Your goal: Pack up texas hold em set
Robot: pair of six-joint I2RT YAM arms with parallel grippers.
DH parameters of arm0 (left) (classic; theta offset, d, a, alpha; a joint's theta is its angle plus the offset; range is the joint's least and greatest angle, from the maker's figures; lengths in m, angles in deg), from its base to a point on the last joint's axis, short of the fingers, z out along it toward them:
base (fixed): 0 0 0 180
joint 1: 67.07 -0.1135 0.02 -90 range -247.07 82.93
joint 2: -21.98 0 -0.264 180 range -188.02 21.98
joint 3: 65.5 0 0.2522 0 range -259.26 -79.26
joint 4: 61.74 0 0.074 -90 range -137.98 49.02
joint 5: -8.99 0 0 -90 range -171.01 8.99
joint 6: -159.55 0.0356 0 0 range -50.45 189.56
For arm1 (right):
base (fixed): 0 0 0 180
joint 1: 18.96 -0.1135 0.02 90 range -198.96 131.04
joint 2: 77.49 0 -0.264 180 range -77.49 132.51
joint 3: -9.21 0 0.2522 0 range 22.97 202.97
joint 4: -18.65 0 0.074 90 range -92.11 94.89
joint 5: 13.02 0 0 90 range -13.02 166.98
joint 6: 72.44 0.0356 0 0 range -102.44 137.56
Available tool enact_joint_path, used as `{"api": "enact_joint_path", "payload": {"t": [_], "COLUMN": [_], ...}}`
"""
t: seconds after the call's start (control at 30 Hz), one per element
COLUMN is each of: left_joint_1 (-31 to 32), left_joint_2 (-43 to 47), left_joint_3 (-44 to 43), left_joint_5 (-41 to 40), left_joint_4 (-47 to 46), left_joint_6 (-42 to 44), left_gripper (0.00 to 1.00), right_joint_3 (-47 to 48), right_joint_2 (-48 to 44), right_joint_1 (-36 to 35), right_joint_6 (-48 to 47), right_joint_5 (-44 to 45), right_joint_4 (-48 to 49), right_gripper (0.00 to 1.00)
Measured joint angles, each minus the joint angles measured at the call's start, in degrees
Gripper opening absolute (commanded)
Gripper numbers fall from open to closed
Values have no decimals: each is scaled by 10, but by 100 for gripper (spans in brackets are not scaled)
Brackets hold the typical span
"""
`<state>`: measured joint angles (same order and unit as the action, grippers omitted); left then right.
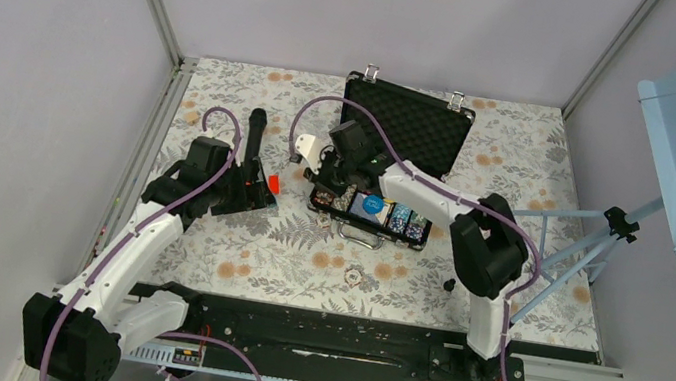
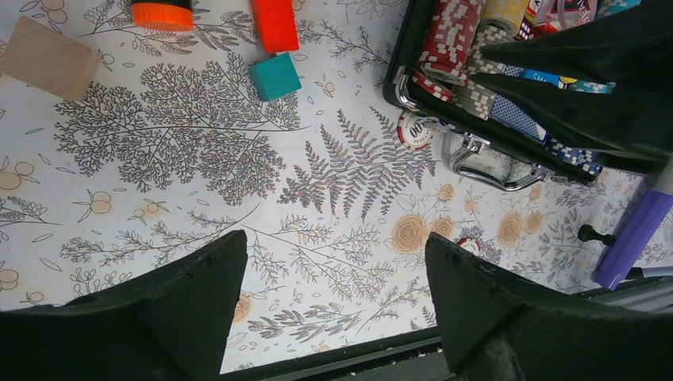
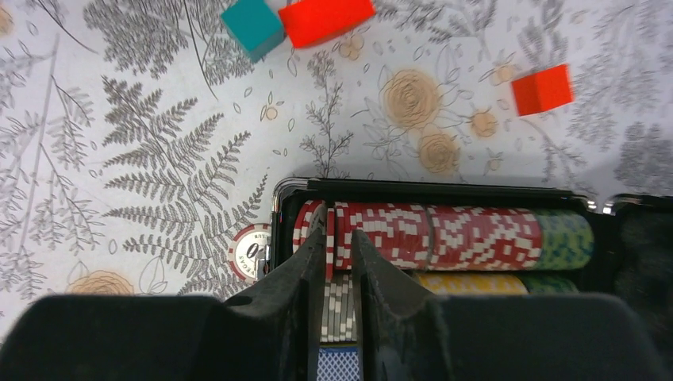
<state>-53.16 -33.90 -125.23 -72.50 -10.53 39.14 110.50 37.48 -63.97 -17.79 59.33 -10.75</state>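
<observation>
Right fingers (image 3: pixel 298 286) slightly open above red chips (image 3: pixel 329 238), briefcase (image 3: pixel 444 190) holding chip rows (image 3: pixel 476 236)

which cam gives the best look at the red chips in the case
The right wrist view: the row of red chips lies mid-frame, stripes sharp, just past the right claw. The left wrist view catches only its cropped end at the top edge. In the top external view the briefcase is small and the chips unreadable.

From above, the right arm (image 1: pixel 429 196) hides much of the briefcase (image 1: pixel 420 122) tray.
</observation>
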Motion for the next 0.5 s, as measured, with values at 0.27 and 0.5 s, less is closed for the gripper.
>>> {"api": "enact_joint_path", "payload": {"t": [0.27, 0.5], "left_joint_1": [0, 1], "left_joint_2": [-5, -21], "left_joint_3": [0, 2], "left_joint_5": [1, 2], "left_joint_4": [0, -3], "left_joint_6": [0, 2], "left_gripper": [82, 78], "right_joint_3": [-106, -248], "right_joint_2": [-127, -273], "right_joint_1": [0, 0], "right_joint_6": [114, 296], "right_joint_5": [13, 58], "right_joint_4": [111, 169], "right_gripper": [41, 44]}}
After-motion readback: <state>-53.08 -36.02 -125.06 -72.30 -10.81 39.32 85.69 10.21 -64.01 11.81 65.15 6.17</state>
